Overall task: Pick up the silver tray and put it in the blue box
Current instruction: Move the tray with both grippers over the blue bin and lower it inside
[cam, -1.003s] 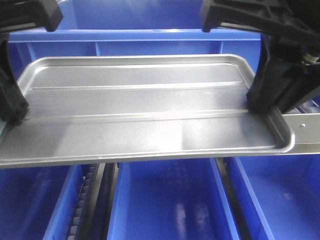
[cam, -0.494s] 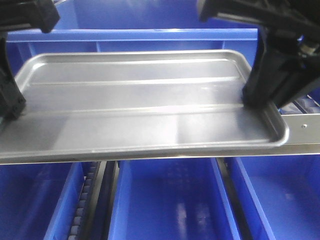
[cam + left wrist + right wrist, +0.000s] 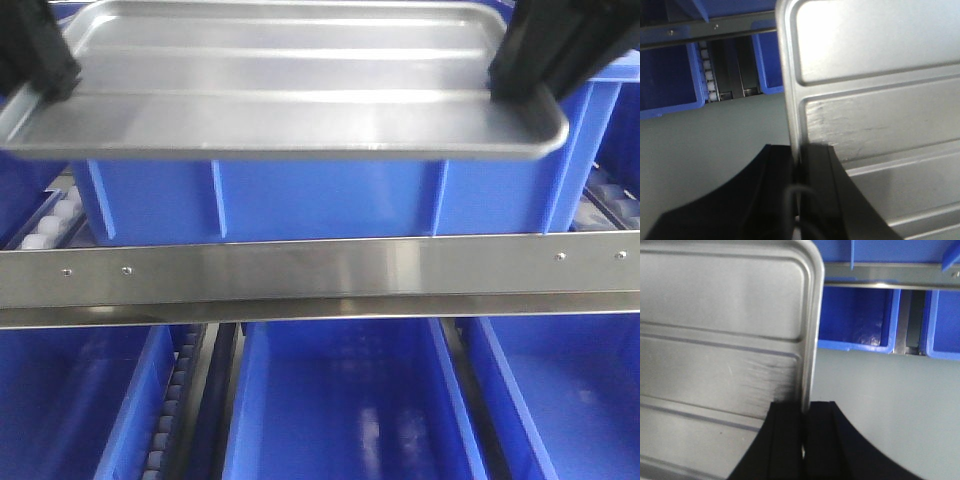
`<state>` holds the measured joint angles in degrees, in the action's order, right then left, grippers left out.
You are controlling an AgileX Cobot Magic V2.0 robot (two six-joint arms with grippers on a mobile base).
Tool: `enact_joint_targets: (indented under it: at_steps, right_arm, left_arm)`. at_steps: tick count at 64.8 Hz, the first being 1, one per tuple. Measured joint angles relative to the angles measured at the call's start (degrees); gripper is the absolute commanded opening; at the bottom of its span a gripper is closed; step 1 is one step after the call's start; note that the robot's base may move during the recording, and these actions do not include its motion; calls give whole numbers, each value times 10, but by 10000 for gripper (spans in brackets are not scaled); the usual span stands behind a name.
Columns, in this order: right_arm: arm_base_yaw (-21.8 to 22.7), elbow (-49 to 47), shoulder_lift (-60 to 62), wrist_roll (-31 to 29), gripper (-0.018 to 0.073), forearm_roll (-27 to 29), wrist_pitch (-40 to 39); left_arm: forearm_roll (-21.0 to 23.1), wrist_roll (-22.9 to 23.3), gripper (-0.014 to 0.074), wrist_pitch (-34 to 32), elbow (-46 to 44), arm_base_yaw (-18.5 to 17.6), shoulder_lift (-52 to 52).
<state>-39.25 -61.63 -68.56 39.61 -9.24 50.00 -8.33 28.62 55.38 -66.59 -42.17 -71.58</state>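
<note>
The silver tray [image 3: 280,80], with two long ridges across its bottom, is held level at the top of the front view, just above the rim of the wide blue box [image 3: 320,195]. My left gripper [image 3: 40,70] is shut on the tray's left rim and my right gripper [image 3: 525,80] is shut on its right rim. In the left wrist view the black jaws [image 3: 797,165] pinch the tray's edge [image 3: 790,100]. In the right wrist view the jaws [image 3: 805,415] pinch the tray's rim [image 3: 810,340]. The inside of the box is hidden by the tray.
A steel rack rail [image 3: 320,275] runs across below the box. Narrower blue bins [image 3: 340,400] sit on the lower level, with roller tracks [image 3: 170,400] between them. Grey floor [image 3: 880,400] shows under the tray in the wrist views.
The tray has risen in the front view, both grippers moving up with it. The blue box front and the steel rail now show below it.
</note>
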Motion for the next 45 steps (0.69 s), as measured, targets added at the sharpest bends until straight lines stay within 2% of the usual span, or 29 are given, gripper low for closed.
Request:
enact_joint_targets:
  at_steps: [25, 32, 45]
  right_arm:
    - [77, -197, -102, -125, 59, 2, 67]
    - [107, -262, -146, -174, 59, 24, 72]
    - [168, -382, -241, -268, 59, 101, 80]
  left_arm:
    - [-21, -62, -15, 33, -190, 37, -124]
    - [6, -98, -15, 34, -246, 71, -167]
    - [90, -187, -15, 28, -347, 149, -247]
